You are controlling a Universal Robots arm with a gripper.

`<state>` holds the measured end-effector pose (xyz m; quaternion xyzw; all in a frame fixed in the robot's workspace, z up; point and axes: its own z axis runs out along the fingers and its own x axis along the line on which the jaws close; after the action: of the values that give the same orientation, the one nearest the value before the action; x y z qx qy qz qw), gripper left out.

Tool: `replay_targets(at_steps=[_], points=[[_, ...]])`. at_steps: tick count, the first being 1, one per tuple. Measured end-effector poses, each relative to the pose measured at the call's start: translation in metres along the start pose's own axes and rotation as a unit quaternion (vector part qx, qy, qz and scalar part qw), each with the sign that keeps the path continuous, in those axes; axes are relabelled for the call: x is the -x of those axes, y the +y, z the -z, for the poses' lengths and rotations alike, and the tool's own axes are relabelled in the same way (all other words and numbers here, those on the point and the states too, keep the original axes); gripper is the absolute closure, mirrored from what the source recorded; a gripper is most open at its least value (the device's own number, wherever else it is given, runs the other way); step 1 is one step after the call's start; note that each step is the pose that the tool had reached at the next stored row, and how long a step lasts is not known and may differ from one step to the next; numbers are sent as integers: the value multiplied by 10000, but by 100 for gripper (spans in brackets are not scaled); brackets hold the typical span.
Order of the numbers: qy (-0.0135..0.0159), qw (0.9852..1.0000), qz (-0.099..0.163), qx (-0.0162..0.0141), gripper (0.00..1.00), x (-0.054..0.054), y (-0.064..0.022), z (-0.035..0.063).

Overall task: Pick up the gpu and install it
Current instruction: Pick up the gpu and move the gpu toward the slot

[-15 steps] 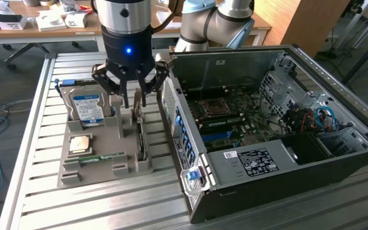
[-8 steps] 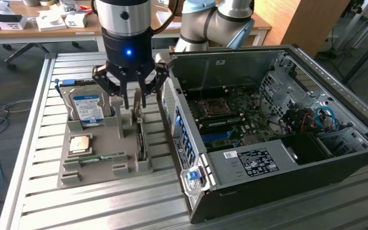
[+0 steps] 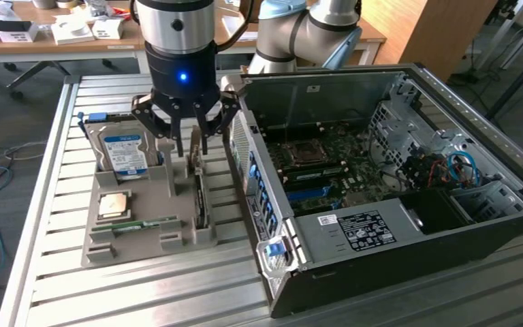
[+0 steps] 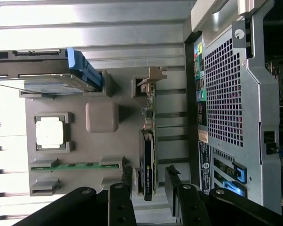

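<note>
The gpu [image 3: 199, 194] stands on its edge in a slot of the grey holder tray [image 3: 157, 197], its green board and black fan face seen edge-on [image 4: 148, 157]. My gripper [image 3: 191, 146] hangs above the card and is open. In the wrist view my gripper [image 4: 149, 178] has one black finger [image 4: 127, 181] on each side of the card, with a gap between each and the card. The open computer case [image 3: 380, 177] lies to the exterior view's right of the tray, its motherboard and blue slots [image 3: 312, 195] exposed.
The tray [image 4: 85, 150] also holds a hard drive with a blue-white label [image 3: 123, 151] [image 4: 43, 77], a square processor [image 3: 116, 203] [image 4: 51, 132] and a narrow green memory stick [image 3: 134, 225] [image 4: 75, 165]. The case's perforated rear wall [image 4: 231, 94] stands close beside the card. Everything rests on a slatted metal table [image 3: 62, 286].
</note>
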<state>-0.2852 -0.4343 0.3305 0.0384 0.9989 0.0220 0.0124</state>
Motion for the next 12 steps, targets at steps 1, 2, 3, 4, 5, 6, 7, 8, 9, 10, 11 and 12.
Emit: replay_targets(at_steps=[1, 2, 3, 4, 5, 6, 7, 8, 9, 10, 11, 12], points=[[-1, 10000, 0, 1, 58, 0, 0, -1], [-1, 10000, 0, 1, 58, 0, 0, -1], [-1, 10000, 0, 1, 58, 0, 0, -1], [-1, 10000, 0, 1, 58, 0, 0, -1], [-1, 10000, 0, 1, 58, 0, 0, -2], [-2, 10000, 0, 2, 58, 0, 0, -6], [-2, 10000, 0, 2, 58, 0, 0, -12], [-2, 10000, 0, 1, 58, 0, -1, -18], [-1, 10000, 0, 1, 58, 0, -1, -24], [-1, 10000, 0, 1, 58, -1, -1, -31], [-1, 10000, 0, 1, 58, -1, -1, -36], [-1, 10000, 0, 1, 58, -1, -2, -42]])
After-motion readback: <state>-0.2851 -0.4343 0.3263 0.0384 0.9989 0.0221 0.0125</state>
